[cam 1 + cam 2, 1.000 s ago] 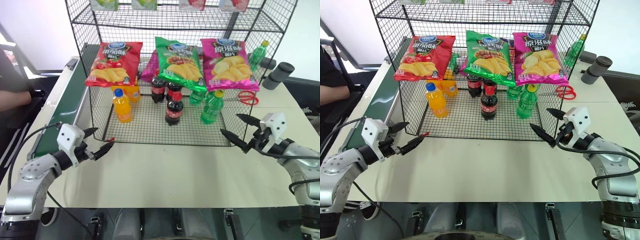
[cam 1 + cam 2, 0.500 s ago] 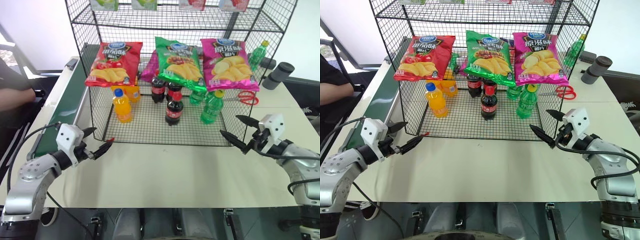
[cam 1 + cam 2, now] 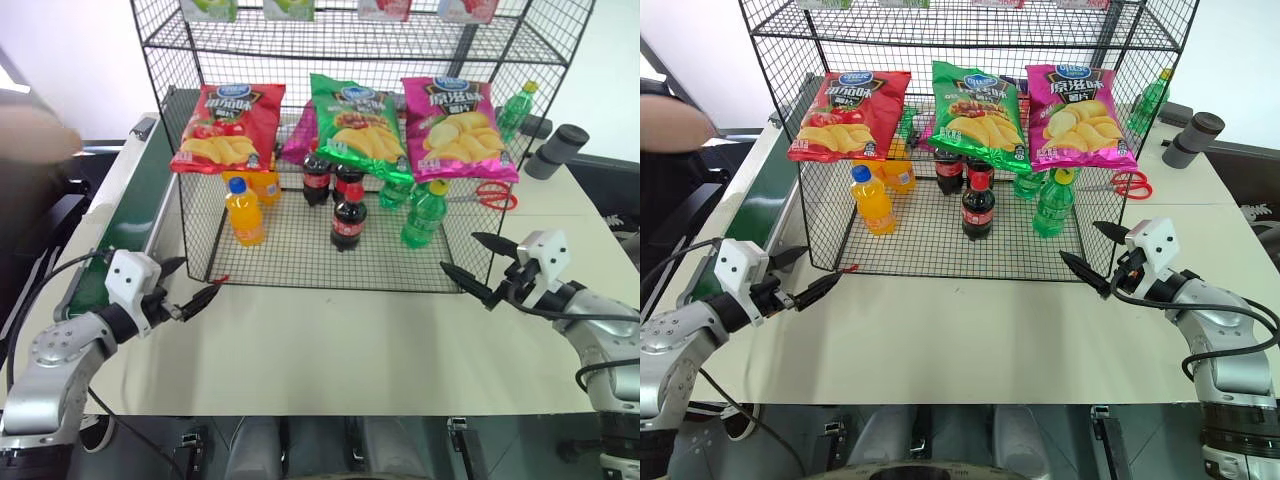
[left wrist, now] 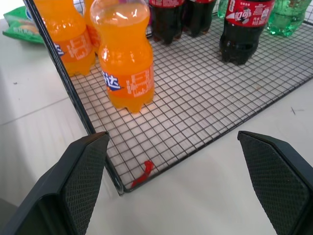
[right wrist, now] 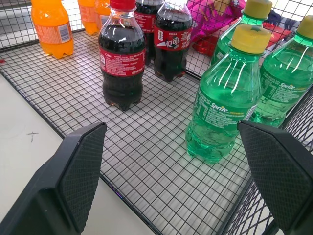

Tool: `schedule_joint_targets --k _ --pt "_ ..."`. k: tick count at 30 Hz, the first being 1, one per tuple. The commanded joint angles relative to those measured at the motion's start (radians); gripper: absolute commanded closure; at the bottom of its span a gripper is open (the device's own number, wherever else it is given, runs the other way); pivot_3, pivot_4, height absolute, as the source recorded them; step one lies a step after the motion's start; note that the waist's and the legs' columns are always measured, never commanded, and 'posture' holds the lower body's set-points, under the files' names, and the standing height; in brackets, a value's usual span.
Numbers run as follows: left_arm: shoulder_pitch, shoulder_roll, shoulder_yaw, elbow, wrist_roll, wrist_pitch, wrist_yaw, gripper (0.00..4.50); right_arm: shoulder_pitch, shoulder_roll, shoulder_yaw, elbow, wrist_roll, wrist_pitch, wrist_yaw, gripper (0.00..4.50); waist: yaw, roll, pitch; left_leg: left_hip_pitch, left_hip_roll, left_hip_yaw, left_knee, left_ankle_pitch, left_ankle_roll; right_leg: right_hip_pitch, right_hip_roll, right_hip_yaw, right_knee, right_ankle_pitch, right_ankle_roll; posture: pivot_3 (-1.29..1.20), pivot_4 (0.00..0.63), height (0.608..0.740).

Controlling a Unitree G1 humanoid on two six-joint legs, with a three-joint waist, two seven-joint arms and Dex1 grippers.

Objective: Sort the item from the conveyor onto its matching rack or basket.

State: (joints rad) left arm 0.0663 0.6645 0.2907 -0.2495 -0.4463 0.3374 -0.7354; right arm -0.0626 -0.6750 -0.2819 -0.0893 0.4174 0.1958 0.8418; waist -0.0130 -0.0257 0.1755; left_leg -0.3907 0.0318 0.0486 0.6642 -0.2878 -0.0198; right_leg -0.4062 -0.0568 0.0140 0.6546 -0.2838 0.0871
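Observation:
Three cola bottles stand together on the bottom tier of the black wire rack, the front one nearest me and also seen close up. The dark green conveyor runs along the rack's left side. My left gripper hovers open over the table at the rack's front left corner, holding nothing. My right gripper is open and empty at the front right corner, pointing in toward the bottles.
Orange-drink bottles stand left of the colas and green bottles to their right. Red, green and pink crisp bags hang on the rack front. Red scissors and a grey cylinder lie right of the rack. A person's blurred hand is beyond the conveyor.
The person's hand at the far left has risen from beside the conveyor to a higher spot. Both grippers have stayed put and open.

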Motion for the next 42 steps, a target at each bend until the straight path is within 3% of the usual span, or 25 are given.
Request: schedule_joint_targets --k 1,42 --pt "-0.026 0.000 0.020 0.006 -0.001 -0.017 0.006 0.00 -0.030 0.011 0.000 0.007 -0.003 -0.032 -0.006 0.05 0.000 0.000 0.000 0.000 0.000 0.000 0.000 0.000 0.000 0.000 0.000 0.000 0.000 0.000 0.000 0.00 0.150 0.740" --pt "-0.071 -0.029 -0.026 0.035 0.020 -0.028 -0.019 0.00 -0.027 0.060 0.048 -0.070 -0.008 -0.007 -0.057 0.05 0.000 0.000 0.000 0.000 0.000 0.000 0.000 0.000 0.000 0.000 0.000 0.000 0.001 0.000 0.000 0.00 0.150 0.740"
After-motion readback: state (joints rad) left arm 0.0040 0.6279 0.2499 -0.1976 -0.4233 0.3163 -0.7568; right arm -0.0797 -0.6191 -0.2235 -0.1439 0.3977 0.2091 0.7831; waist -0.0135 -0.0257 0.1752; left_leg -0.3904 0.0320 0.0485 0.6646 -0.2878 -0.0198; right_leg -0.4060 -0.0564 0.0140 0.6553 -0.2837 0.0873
